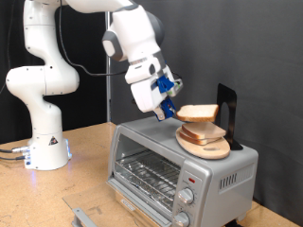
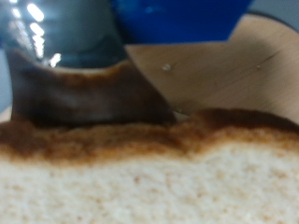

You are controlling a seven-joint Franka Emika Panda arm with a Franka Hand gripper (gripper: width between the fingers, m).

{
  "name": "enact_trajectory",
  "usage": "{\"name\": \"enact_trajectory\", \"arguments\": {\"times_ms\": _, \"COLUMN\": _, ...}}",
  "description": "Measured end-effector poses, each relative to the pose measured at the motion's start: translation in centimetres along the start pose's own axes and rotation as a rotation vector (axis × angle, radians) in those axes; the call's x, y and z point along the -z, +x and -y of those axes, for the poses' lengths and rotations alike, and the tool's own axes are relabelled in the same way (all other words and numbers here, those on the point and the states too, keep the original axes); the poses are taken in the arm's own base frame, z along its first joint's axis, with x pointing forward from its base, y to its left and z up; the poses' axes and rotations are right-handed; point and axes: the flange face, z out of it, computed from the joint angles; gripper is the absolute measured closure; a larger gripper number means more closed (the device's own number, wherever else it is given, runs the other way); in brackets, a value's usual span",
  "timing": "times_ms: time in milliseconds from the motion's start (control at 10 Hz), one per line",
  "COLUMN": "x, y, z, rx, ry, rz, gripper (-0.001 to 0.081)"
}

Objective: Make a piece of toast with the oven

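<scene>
My gripper (image 1: 170, 111) hangs over the top of the silver-grey oven (image 1: 222, 175) and is shut on the edge of one slice, the piece of toast (image 1: 199, 113). The slice is held roughly level, just above the pile of similar slices (image 1: 203, 135) on a wooden plate (image 1: 216, 150) on the oven's roof. In the wrist view the slice (image 2: 149, 187) fills the lower half, its brown crust against a dark finger (image 2: 65, 89). The oven's wire rack (image 1: 147, 175) shows at its front, with two round knobs (image 1: 187, 199) to the right.
A black upright stand (image 1: 227, 106) is behind the plate on the oven. The robot's white base (image 1: 45, 147) stands on the wooden table at the exterior view's left. A grey flat piece (image 1: 80, 213) lies at the bottom edge.
</scene>
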Motion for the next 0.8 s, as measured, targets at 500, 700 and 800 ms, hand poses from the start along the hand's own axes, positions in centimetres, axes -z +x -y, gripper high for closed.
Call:
{"name": "enact_trajectory", "arguments": {"times_ms": 500, "x": 3.5, "y": -0.5, "z": -2.3, "rx": 0.04, "ry": 0.041, "rz": -0.005, "gripper": 0.0447}}
{"name": "enact_trajectory", "arguments": {"times_ms": 700, "x": 3.4, "y": -0.2, "z": -3.1, "rx": 0.023, "ry": 0.047, "rz": -0.003, "gripper": 0.0447}}
{"name": "enact_trajectory", "arguments": {"times_ms": 800, "x": 3.6, "y": 0.1, "z": -4.2, "rx": 0.016, "ry": 0.046, "rz": -0.007, "gripper": 0.0447}}
